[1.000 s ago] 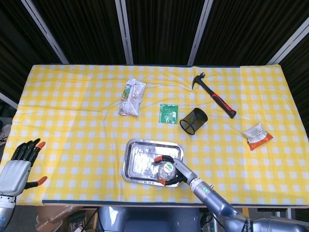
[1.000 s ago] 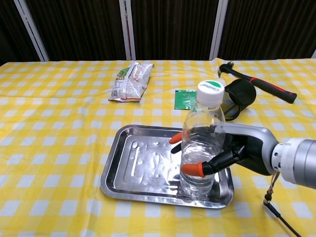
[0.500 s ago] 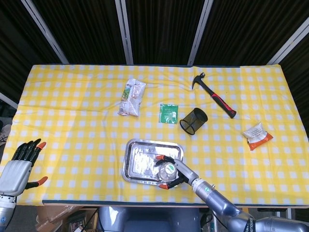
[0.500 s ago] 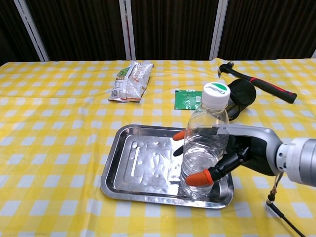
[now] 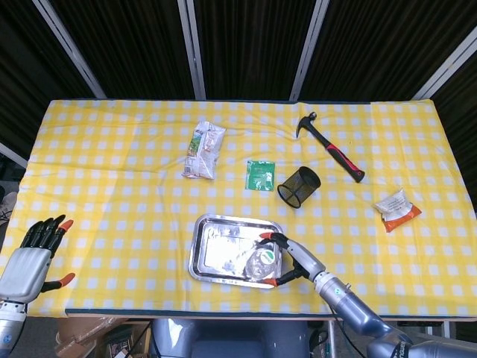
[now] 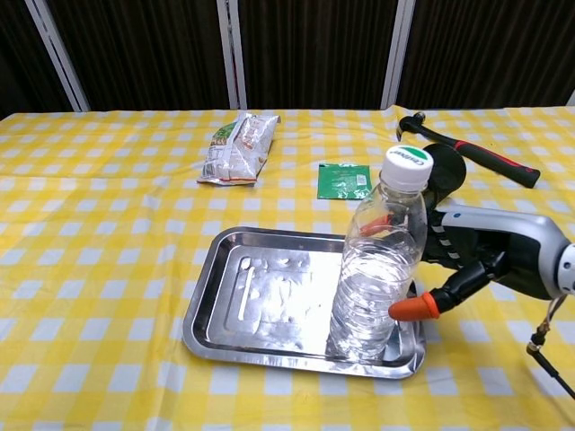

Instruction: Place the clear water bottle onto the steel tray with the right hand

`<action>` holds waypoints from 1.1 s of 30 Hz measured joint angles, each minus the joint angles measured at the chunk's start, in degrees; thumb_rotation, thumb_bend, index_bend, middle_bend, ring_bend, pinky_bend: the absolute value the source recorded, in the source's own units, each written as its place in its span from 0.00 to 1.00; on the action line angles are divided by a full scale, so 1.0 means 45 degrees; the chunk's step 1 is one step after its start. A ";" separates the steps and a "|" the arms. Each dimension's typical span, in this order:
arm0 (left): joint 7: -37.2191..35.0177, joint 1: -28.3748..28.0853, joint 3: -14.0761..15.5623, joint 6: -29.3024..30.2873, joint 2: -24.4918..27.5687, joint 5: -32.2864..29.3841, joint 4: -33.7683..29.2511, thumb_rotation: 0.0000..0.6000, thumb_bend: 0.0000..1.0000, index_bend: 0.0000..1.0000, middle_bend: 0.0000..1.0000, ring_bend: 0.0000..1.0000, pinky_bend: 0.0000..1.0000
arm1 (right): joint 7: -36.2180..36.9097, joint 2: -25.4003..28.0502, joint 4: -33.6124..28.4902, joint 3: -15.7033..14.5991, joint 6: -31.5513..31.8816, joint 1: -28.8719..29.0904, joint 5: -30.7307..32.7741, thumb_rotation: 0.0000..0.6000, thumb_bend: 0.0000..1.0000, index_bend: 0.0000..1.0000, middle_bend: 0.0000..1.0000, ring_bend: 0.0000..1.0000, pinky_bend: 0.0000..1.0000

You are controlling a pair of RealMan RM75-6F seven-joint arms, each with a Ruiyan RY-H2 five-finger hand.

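Right hand (image 6: 467,260) sits at the lower right of the chest view, fingers spread apart around the clear plastic water bottle with a white cap (image 6: 377,269), gripping nothing. That bottle leans right, its base on the shiny rectangular steel tray (image 6: 260,296), lower centre. Left hand (image 5: 33,253), lower left of the head view, hangs open-fingered over the worktop.

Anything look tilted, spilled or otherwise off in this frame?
Yes: the water bottle stands on the steel tray at its near right corner but leans to the right, not upright. The right hand is beside it with its fingers spread. Nothing looks spilled or damaged.
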 measured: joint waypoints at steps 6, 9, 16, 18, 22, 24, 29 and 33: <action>-0.0011 -0.0002 0.0009 0.0007 0.0016 0.0007 -0.0012 1.00 0.17 0.06 0.00 0.00 0.00 | 0.0700 0.1607 0.0152 -0.0464 0.0092 -0.0295 -0.1252 1.00 0.22 0.15 0.20 0.00 0.00; -0.0086 0.0006 -0.0005 0.0040 0.0050 -0.0001 -0.0017 1.00 0.17 0.06 0.00 0.00 0.00 | 0.0475 0.2393 0.0269 -0.0826 0.0389 -0.0521 -0.1885 1.00 0.22 0.15 0.20 0.00 0.00; -0.0275 0.0107 -0.0073 0.0257 0.0147 -0.0087 -0.0046 1.00 0.17 0.06 0.00 0.00 0.00 | -0.3098 0.2770 0.0733 -0.1234 0.3442 -0.1939 -0.1960 1.00 0.22 0.15 0.20 0.00 0.00; -0.0246 0.0137 -0.0056 0.0305 0.0147 -0.0051 -0.0069 1.00 0.17 0.06 0.00 0.00 0.00 | -0.4292 0.2755 0.0921 -0.1281 0.4593 -0.2430 -0.1895 1.00 0.22 0.15 0.20 0.00 0.00; -0.0133 0.0159 -0.0043 0.0309 0.0108 -0.0066 -0.0088 1.00 0.17 0.06 0.00 0.00 0.00 | -0.6025 0.2520 0.1797 -0.1317 0.7396 -0.3657 -0.1842 1.00 0.22 0.15 0.20 0.00 0.00; -0.0108 0.0162 -0.0049 0.0299 0.0087 -0.0093 -0.0091 1.00 0.17 0.06 0.00 0.00 0.00 | -0.6482 0.2308 0.2484 -0.1327 0.8397 -0.4124 -0.1849 1.00 0.22 0.15 0.19 0.00 0.00; -0.0153 0.0180 -0.0097 0.0336 0.0107 -0.0172 -0.0078 1.00 0.17 0.06 0.00 0.00 0.00 | -0.7391 0.1611 0.4590 -0.1314 0.9535 -0.5032 -0.1730 1.00 0.22 0.15 0.14 0.00 0.00; -0.0237 0.0163 -0.0149 0.0306 0.0125 -0.0250 0.0002 1.00 0.17 0.06 0.00 0.00 0.00 | -0.7942 0.1444 0.5211 -0.1275 0.9714 -0.5319 -0.1637 1.00 0.22 0.15 0.12 0.00 0.00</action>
